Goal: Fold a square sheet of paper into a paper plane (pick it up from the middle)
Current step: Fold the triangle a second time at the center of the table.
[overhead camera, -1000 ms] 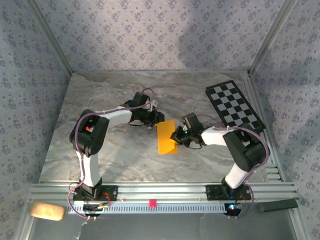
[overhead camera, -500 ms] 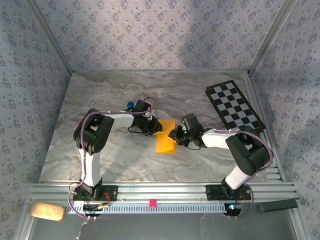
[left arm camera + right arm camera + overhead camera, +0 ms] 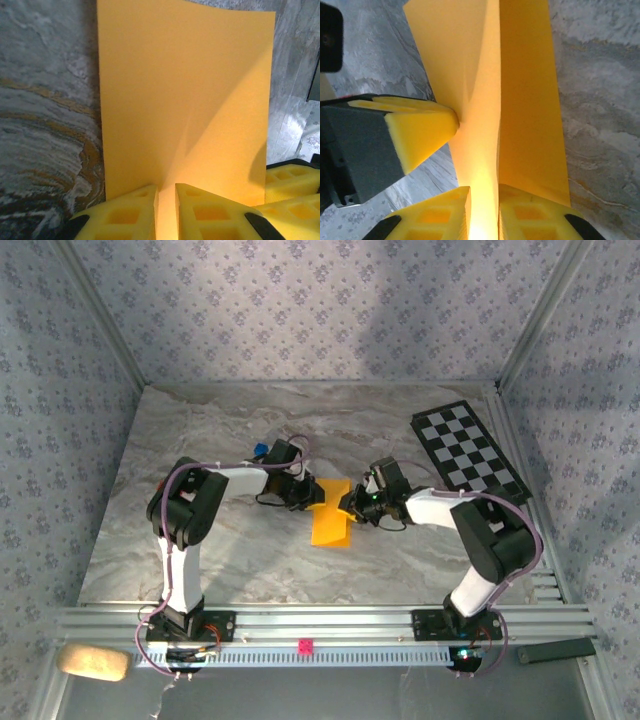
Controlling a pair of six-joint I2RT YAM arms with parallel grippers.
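The left tool (image 3: 166,192) and the right tool (image 3: 484,195), each slightly open, are at opposite long sides of the folded orange-yellow square sheet (image 3: 331,525) mid-counter (image 3: 200,440), likely to align its layers for the next crease.

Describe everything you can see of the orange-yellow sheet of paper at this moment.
The sheet of paper is thin, matte, plain orange-yellow with no print. From above it reads as a narrow rectangle rather than a full square, lying mid-way across the grey marbled table, its long axis running near to far. Its far part lies nearly flat. The left gripper and the right gripper are at opposite long sides of the sheet, their fingers slightly open. The near part appears to rest flat on the table.
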